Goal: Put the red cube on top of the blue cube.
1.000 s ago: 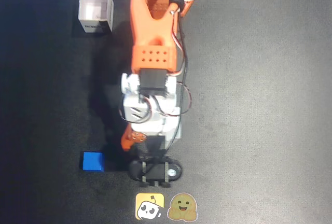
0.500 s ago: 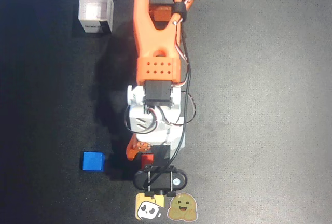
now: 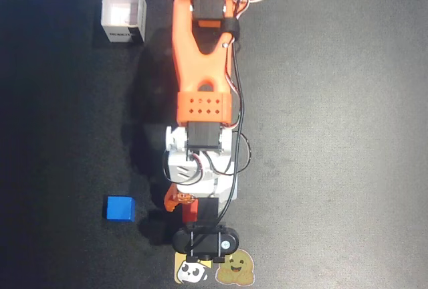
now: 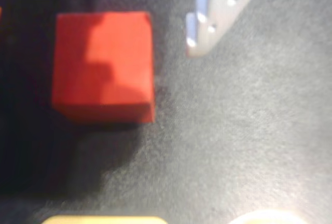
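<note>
The red cube rests on the dark mat and fills the upper left of the wrist view. A pale fixed finger stands off its right side with a gap, and an orange sliver shows at the left edge, so my gripper is open around the cube without touching it. From overhead only a thin strip of the red cube peeks out under the gripper. The blue cube sits alone on the mat, about a hand's width to the left in that view.
A white open box stands at the top left of the overhead view. Two yellow stickers lie on the mat just below the gripper, and their tops show at the wrist view's bottom edge.
The arm has stretched further toward the bottom of the overhead view. The red cube, hidden one second ago, now shows under the gripper. The blue cube has not moved.
</note>
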Robot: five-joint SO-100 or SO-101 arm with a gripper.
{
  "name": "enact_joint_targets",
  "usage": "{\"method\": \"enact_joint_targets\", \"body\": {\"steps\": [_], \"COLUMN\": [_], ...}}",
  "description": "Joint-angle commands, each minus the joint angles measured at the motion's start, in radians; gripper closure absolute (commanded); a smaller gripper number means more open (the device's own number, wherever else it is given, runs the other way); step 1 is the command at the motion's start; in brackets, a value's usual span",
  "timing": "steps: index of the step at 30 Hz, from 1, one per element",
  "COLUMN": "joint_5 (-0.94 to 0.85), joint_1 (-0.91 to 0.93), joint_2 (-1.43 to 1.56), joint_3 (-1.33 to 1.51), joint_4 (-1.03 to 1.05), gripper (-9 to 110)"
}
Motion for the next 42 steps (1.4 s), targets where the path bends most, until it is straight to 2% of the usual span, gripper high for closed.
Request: {"method": "enact_joint_targets", "body": {"steps": [1, 15, 19, 25, 30, 42], "joint_5": [0.012, 0.020, 0.020, 0.023, 0.028, 0.063], "joint_1": [-0.002, 0.000, 0.002, 0.003, 0.003, 0.018], "joint_2": [0.000, -0.018, -0.026, -0.026, -0.023, 0.029], "joint_3": [-0.031, 0.072, 0.083, 0.095, 0.097, 0.100], "joint_4": [-0.017, -0.121, -0.133, -0.144, -0.146, -0.101], "gripper": [73, 74, 81, 85, 96, 96]}}
